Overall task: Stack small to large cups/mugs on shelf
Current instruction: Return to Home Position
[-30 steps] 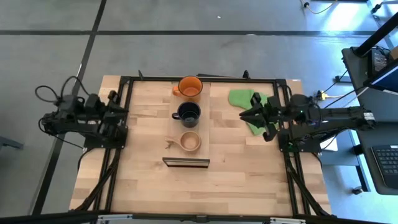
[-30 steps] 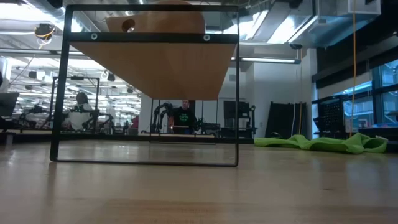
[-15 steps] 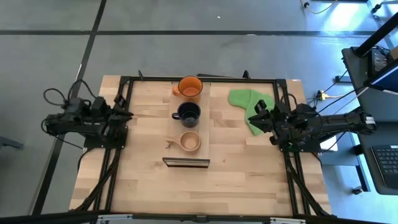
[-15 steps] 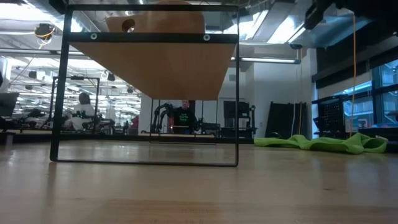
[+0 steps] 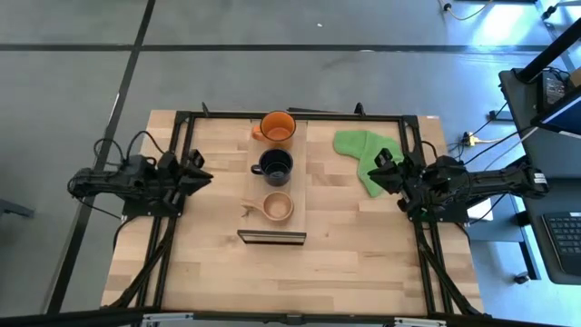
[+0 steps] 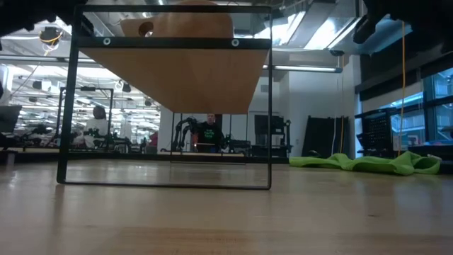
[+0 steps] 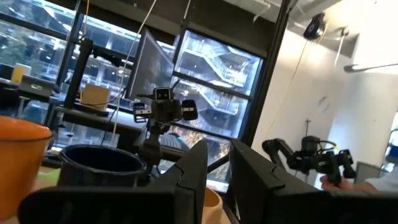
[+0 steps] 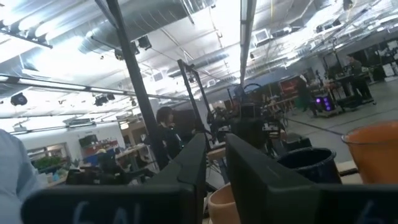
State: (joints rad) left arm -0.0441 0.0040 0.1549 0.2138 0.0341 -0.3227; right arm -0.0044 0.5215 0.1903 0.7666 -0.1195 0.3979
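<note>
Three cups stand in a row on the light-wood shelf. The orange mug is farthest, the navy mug is in the middle, and the shallow wooden cup is nearest. All three rest upright on their bases. My left gripper hovers left of the shelf, level with the navy mug, with its fingers close together and empty. My right gripper hovers right of the shelf over the green cloth, also shut and empty. The left wrist view shows the orange mug, the navy mug and the wooden cup's rim.
A crumpled green cloth lies on the table at the far right, partly under my right gripper. The shelf stands on a black wire frame. Bare tabletop lies in front of the shelf.
My left gripper has moved toward the table's right edge, closer to the shelf. My right gripper has drawn back toward the table's right edge, away from the shelf, and turned a little. The cups have stayed where they were.
</note>
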